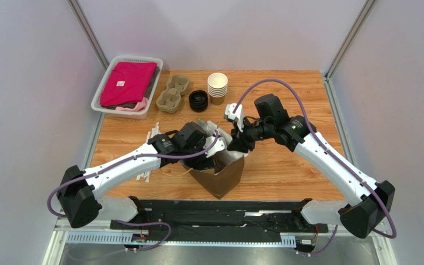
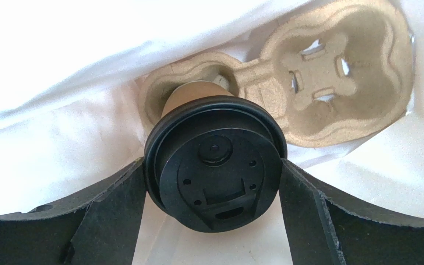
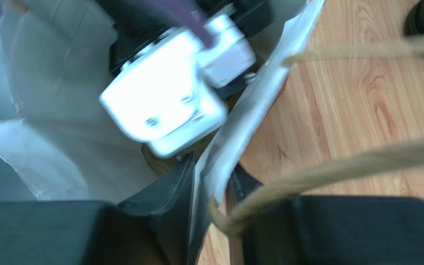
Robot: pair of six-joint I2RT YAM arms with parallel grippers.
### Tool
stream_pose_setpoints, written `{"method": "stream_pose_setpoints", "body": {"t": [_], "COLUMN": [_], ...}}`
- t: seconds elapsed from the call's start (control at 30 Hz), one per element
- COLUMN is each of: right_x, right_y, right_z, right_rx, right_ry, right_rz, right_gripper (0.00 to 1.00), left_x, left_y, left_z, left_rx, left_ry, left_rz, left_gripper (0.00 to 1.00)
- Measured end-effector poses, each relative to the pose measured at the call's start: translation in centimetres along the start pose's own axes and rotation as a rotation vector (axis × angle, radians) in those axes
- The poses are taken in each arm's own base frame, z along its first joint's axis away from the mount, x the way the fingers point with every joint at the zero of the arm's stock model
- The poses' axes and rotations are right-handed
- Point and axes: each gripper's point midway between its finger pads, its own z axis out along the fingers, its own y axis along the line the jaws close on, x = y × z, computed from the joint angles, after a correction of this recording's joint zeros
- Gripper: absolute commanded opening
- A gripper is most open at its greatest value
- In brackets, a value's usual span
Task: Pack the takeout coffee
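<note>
One brown takeout coffee with a round black lid sits pinched in the left claw; right claw unclear.

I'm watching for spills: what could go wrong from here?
The takeout coffee, between the left hand's fingers, may not be square in the carrier well; released, it might tip. The bag wall between the right hand's fingers could slip and fold inward.
</note>
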Motion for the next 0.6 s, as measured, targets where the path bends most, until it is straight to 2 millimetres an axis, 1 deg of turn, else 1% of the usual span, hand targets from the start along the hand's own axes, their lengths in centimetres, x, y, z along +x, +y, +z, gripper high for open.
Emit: {"method": "stream_pose_setpoints", "body": {"t": [0.03,0.07,0.1,0.13,0.17,0.23,0.27,0.37,0.47,0.6], "right_x": [-0.2,-0.4,-0.5,-0.5,-0.5,-0.6,-0.5,-0.5,-1.0,-2.7], "right_y": [-0.2,-0.6,-0.8,-0.9,-1.0,-1.0,-1.0,-1.0,-1.4,-1.6], "right_z": [0.1,0.2,0.2,0.2,0.2,0.2,0.2,0.4,0.3,-0.7], "right_rx": [0.009,0.022,0.034,0.042,0.05,0.057,0.058,0.064,0.083,0.126], "right_ry": [0.001,0.001,0.005,0.006,0.004,0.003,0.005,0.009,-0.002,-0.066], "right_rz": [0.022,0.037,0.052,0.066,0.079,0.093,0.103,0.127,0.12,0.064], "right_gripper": [0.58,0.58,0.56,0.5,0.32,0.06,0.0,0.0,0.0,0.0], "left_x": [0.0,0.1,0.2,0.3,0.4,0.6,0.7,0.6,0.2,-1.0], "left_y": [0.0,-0.1,-0.2,-0.2,-0.2,-0.2,-0.1,0.4,1.0,2.1], "left_z": [-0.1,-0.2,-0.3,-0.3,-0.2,0.0,0.0,-0.2,-0.9,-2.5], "left_rx": [-0.002,-0.002,-0.002,-0.004,-0.006,-0.012,-0.019,-0.055,-0.101,-0.186], "left_ry": [-0.001,-0.001,-0.001,-0.001,-0.001,-0.004,-0.007,-0.026,-0.063,-0.167], "left_rz": [0.004,0.007,0.008,0.008,0.01,0.013,0.014,0.014,0.012,0.011], "left_gripper": [0.17,0.17,0.17,0.17,0.17,0.17,0.17,0.17,0.17,0.17]}}
